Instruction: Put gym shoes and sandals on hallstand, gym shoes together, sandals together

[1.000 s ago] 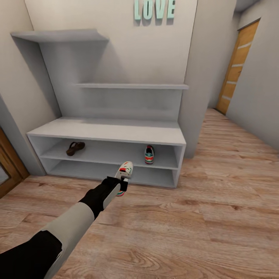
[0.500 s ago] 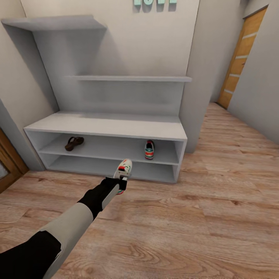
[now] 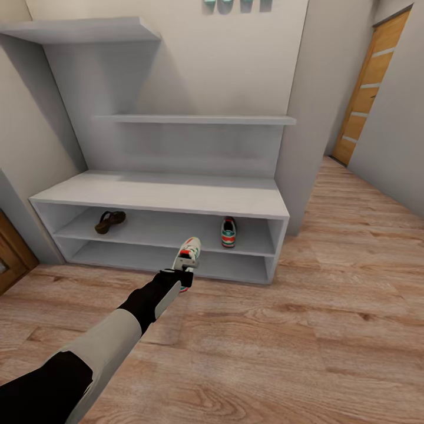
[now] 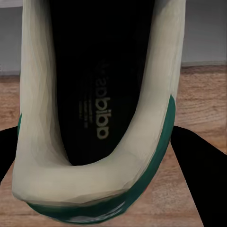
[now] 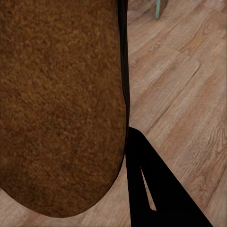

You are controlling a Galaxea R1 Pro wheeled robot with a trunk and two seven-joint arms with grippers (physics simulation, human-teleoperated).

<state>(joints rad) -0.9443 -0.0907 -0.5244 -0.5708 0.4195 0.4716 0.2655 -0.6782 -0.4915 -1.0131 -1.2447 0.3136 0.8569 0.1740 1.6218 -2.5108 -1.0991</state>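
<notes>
Nearest, right wrist view: the right hand [image 5: 142, 189] carries a sandal [image 5: 61, 104], its tan-brown footbed pressed close to the camera and one dark finger showing beside it, over the corridor floor [image 5: 189, 85]. Whether both fingers bear on the sandal I cannot tell, but it reads as held.

Left wrist view: the left hand [image 4: 101, 156] is clamped on a gym shoe [image 4: 94, 118], dark fingers on either side of the heel, the dark inside facing the camera. In the head view that left hand [image 3: 179, 275] holds the same gym shoe [image 3: 188, 254] up, toe toward the hallstand [image 3: 165, 197], just in front of its lower tier and off the floor planks [image 3: 294, 330].

Farther, on the upper open shelf of the hallstand: the other gym shoe [image 3: 228, 232] stands near the right end, heel outward. The other sandal [image 3: 109, 221] lies near the left end, well apart from it.

Progress, as a judgement: two of four items are shelved, one of each pair. Two remain, both apparently in the hands. Left to do: set the held gym shoe beside the one at the right end, then the held sandal beside the one at the left end.
</notes>
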